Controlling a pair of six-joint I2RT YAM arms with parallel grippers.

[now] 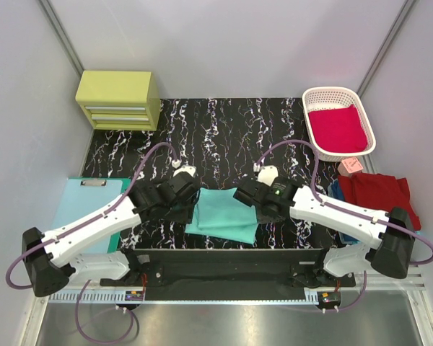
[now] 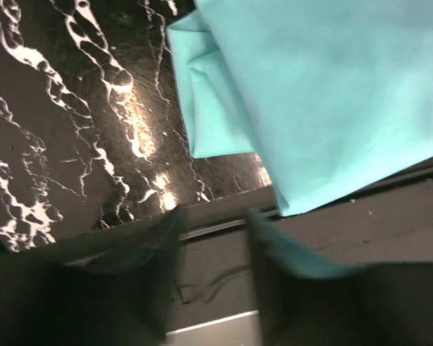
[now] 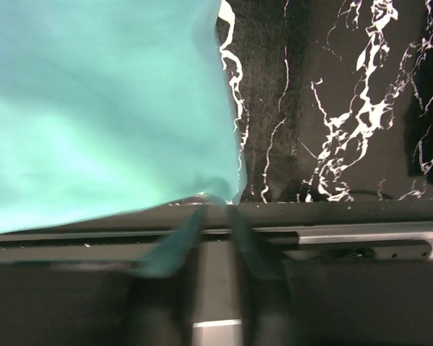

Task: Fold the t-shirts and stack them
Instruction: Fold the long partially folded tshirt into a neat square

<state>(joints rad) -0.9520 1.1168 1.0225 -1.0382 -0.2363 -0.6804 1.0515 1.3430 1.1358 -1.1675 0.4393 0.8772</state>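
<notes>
Mint-teal t-shirt [image 1: 224, 215] lies folded on the bench [image 1: 224, 122] between both tools, near corners just ahead of their tips; left tool [image 2: 215, 216] spread, right tool [image 3: 216, 216] barely parted, both empty. Light floppy cloth; I'd pinch all layers at those corners.

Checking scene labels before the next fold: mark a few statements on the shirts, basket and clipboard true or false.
1. The folded mint-teal cloth t-shirt lies centred at the near edge of the black marbled table. True.
2. The white plastic lattice basket is empty. False: a crimson cloth t-shirt lies in it.
3. The pale blue rigid clipboard lies at the left of the table. True.
4. The dark red cloth t-shirt is stacked on the mint-teal one. False: it lies apart at the right, over a blue t-shirt.
</notes>
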